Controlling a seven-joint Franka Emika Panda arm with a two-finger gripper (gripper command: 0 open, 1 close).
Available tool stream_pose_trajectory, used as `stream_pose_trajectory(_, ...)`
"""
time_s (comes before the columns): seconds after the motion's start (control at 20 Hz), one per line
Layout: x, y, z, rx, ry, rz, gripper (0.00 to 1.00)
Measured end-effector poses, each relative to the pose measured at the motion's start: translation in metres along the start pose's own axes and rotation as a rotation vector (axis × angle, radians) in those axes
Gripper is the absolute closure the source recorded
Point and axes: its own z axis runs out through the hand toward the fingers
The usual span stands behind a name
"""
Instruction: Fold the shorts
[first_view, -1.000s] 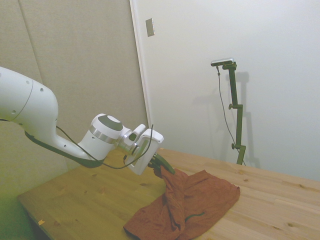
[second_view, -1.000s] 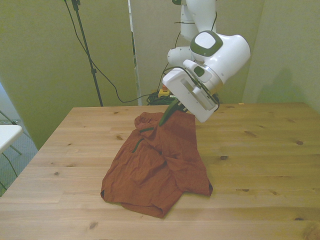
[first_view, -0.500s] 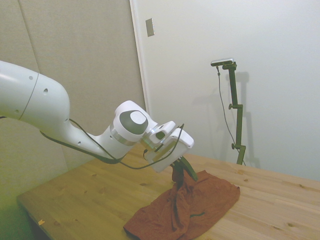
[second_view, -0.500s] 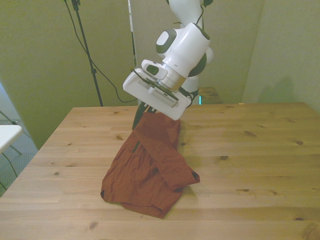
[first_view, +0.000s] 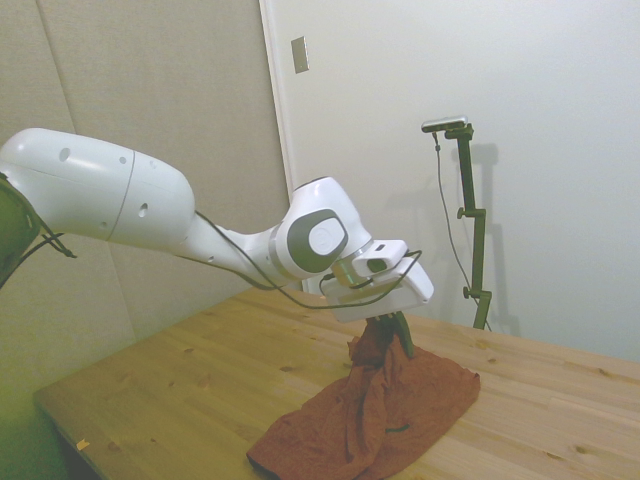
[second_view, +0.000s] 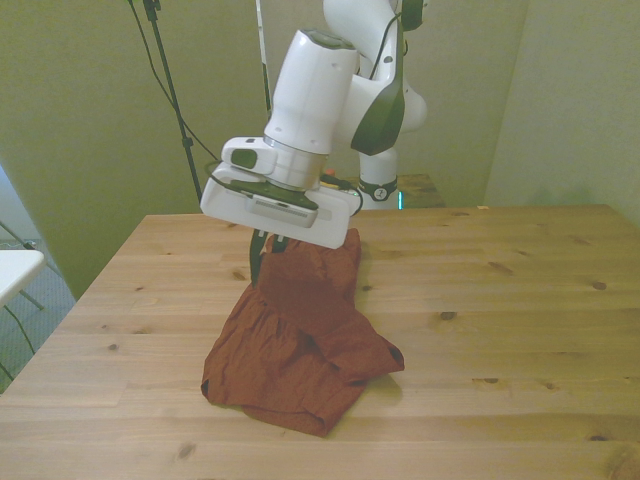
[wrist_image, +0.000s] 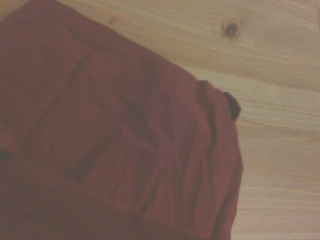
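The rust-red shorts (second_view: 300, 340) lie crumpled on the wooden table (second_view: 500, 300), with one edge lifted off the surface. My gripper (second_view: 268, 243) is shut on that raised edge, and the cloth hangs down from it in a steep fold. In the side view the gripper (first_view: 392, 333) holds the peak of the shorts (first_view: 380, 410) above the heap. A dark trim shows near the held edge. The wrist view is filled with folded red cloth of the shorts (wrist_image: 115, 145), with a dark corner tip against the wood.
Bare wood of the table spreads toward the front view's right and along the near edge. A black stand with a cable (second_view: 175, 110) rises behind the table's far corner at the front view's left.
The gripper has carried the held edge toward the front view's left and turned to point more downward. The lifted cloth has folded further over the rest of the shorts.
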Motion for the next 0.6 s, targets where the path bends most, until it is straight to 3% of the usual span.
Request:
stream_pose_trajectory(0.3, 0.037, 0.017, 0.025, 0.078, -0.119, 0.043, 1.00)
stream_pose_trajectory(0.6, 0.056, 0.018, 0.049, 0.298, -0.265, 0.020, 1.00)
